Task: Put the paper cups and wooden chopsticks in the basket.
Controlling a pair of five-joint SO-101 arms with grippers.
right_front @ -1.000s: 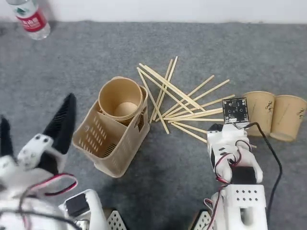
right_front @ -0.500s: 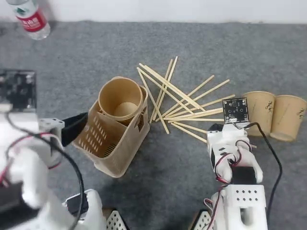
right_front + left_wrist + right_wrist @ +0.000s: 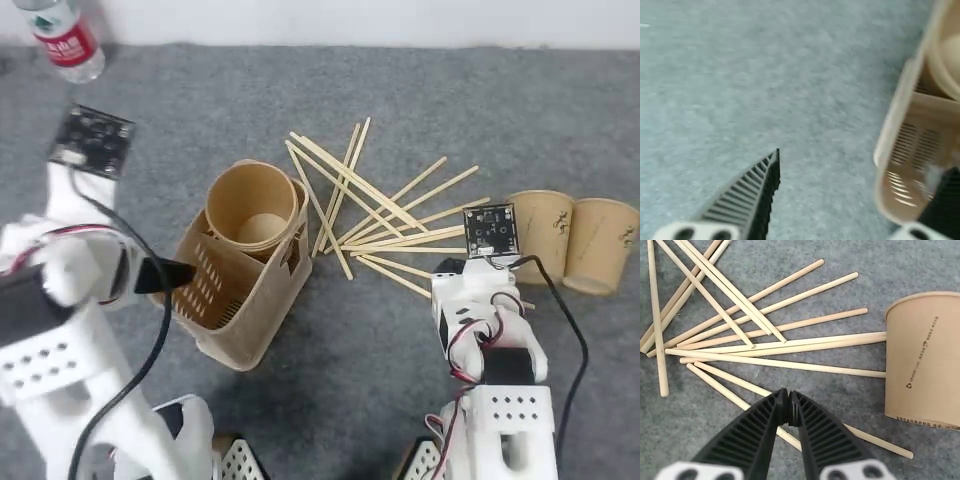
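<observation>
Two paper cups lie on their sides at the right of the grey-covered bench (image 3: 420, 110), touching each other: the inner cup (image 3: 543, 232) and the outer cup (image 3: 600, 245). A third cup (image 3: 252, 205) stands mouth-up inside the basket (image 3: 235, 320), at the end of it farther from the arms. The wooden chopsticks (image 3: 380, 215) lie scattered in a crossed fan between the basket and the inner cup. In the right wrist view, three of them run up to that cup's wall.

The right end effector (image 3: 789, 410) has its fingers pressed together with nothing between them. It hangs over the chopsticks nearest its arm, close to the inner cup.

The left end effector (image 3: 862, 167) is spread wide. One finger is over bare bench and the other is at the basket's near corner. In the high view its dark fingertip sits right at the basket's slotted side wall, and I cannot tell whether it touches.

A plastic bottle (image 3: 62, 38) with a red label lies at the far left corner, well apart from everything else.
</observation>
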